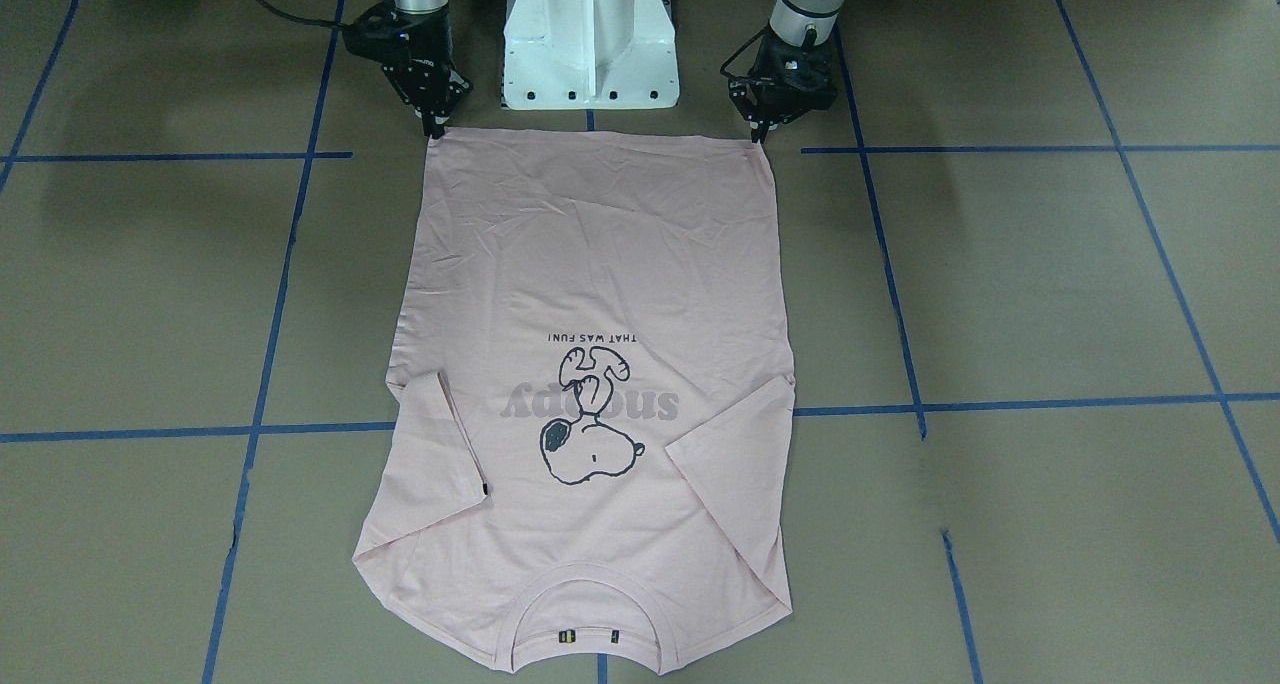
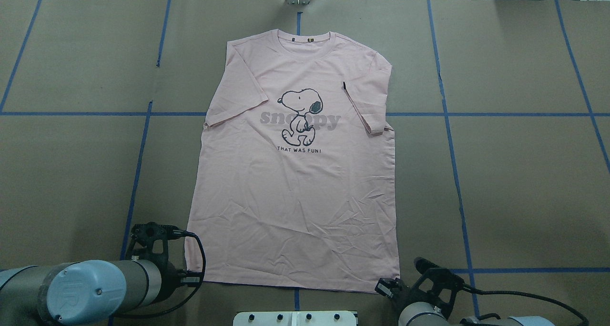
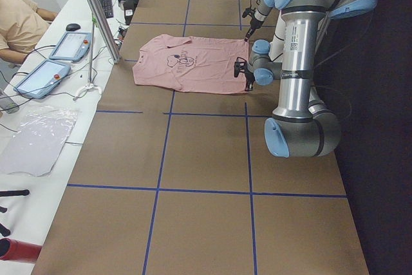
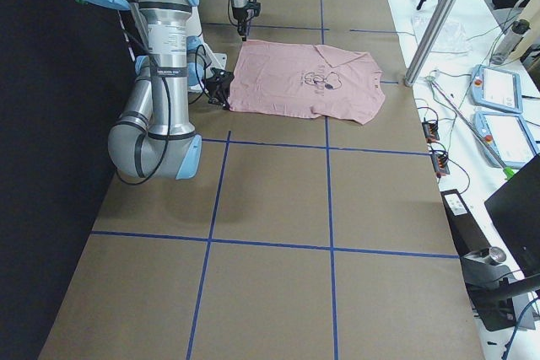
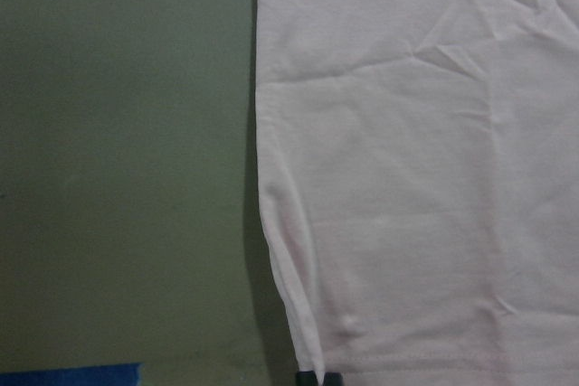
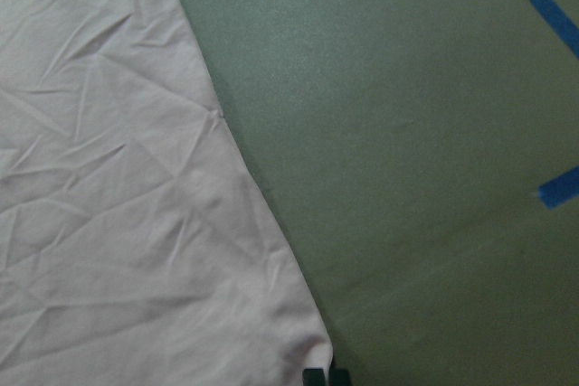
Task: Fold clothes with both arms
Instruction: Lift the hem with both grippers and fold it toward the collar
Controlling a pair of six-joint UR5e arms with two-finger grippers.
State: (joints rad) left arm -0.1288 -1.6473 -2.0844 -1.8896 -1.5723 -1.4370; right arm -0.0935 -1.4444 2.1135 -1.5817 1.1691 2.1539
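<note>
Two T-shirt [image 1: 600,264] hem corners seem pinched shut by the left hand [image 1: 757,136] and right hand [image 1: 436,129]

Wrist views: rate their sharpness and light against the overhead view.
Left wrist view: soft and dim, the T-shirt washed almost white, a dark shadow along its edge. Right wrist view: equally soft, the table tinted greenish. Overhead view: sharp, evenly lit, the dog print crisp.

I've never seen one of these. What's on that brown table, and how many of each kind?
Pink T-shirt: 1
Robot arms: 2 (left arm, right arm)
Pincers: 2 (left pincer, right pincer)
White pedestal base: 1
Total: 6
</note>
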